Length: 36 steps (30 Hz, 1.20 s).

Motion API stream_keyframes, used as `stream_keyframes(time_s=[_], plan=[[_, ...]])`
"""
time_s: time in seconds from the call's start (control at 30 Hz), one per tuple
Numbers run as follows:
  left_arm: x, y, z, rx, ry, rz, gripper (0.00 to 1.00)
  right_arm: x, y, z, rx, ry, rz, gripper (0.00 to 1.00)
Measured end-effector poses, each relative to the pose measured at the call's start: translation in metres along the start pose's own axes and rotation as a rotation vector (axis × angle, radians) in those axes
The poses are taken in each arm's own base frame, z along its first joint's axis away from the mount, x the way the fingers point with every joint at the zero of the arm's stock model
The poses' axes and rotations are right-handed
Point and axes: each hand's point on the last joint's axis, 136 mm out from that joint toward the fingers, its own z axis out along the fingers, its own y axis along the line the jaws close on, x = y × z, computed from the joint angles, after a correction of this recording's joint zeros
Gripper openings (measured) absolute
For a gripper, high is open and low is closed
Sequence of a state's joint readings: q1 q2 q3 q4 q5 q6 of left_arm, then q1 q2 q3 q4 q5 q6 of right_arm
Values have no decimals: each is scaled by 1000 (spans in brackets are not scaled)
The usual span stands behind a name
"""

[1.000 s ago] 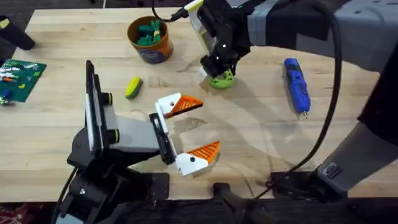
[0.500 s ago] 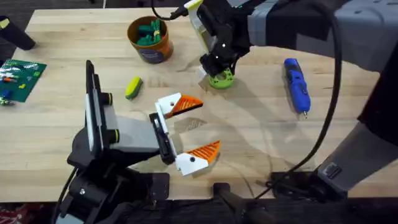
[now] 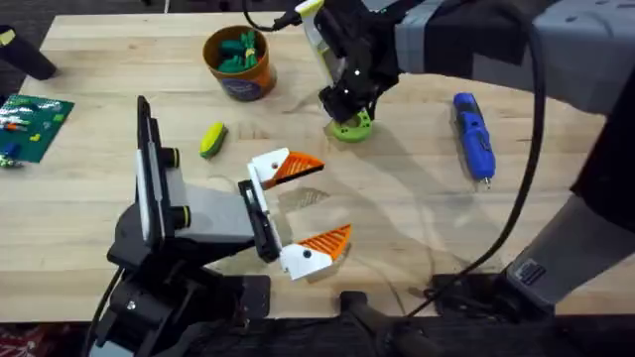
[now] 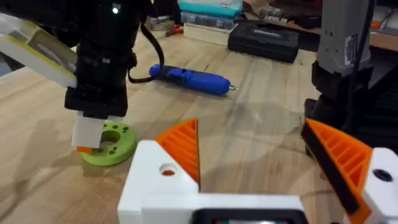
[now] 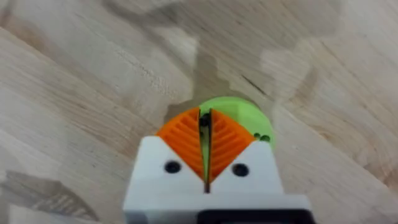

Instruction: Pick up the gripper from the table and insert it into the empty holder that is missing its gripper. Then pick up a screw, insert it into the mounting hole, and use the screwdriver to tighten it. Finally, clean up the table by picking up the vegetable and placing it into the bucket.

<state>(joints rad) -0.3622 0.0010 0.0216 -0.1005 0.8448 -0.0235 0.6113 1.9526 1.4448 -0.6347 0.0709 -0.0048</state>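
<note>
My right gripper [image 3: 342, 111] reaches across the table and hangs just over a lime-green ring with holes [image 3: 352, 127]. In the right wrist view its orange pads are shut on a small dark screw [image 5: 203, 119] above the ring [image 5: 249, 115]. Nearer the front, my left gripper [image 3: 332, 198] stands open with nothing in it. The blue screwdriver [image 3: 473, 134] lies at the right. The yellow-and-green vegetable [image 3: 212, 139] lies left of centre, apart from the orange bucket [image 3: 238, 61] at the back. The loose gripper is out of view.
The bucket holds green toy pieces. A green circuit board [image 3: 30, 124] lies at the far left edge. In the left wrist view, dark cases [image 4: 270, 40] sit beyond the table's far side, behind the screwdriver [image 4: 189, 79].
The right gripper has edged very slightly over the green ring. The left arm has not moved.
</note>
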Motion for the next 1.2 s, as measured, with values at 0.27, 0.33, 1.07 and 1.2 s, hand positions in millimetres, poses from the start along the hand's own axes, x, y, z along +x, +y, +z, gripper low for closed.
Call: stream_keyframes(time_s=[0.27, 0.33, 1.07, 1.2], plan=[[0, 0, 0, 0, 0, 0, 987, 0, 0, 0, 0, 0, 0, 7], [0, 0, 0, 0, 0, 0, 987, 0, 0, 0, 0, 0, 1, 7], [0, 0, 0, 0, 0, 0, 987, -14, -4, -100, 1, -166, 7, 7], [0, 0, 0, 0, 0, 0, 987, -6, -4, -115, 1, -161, 7, 7]])
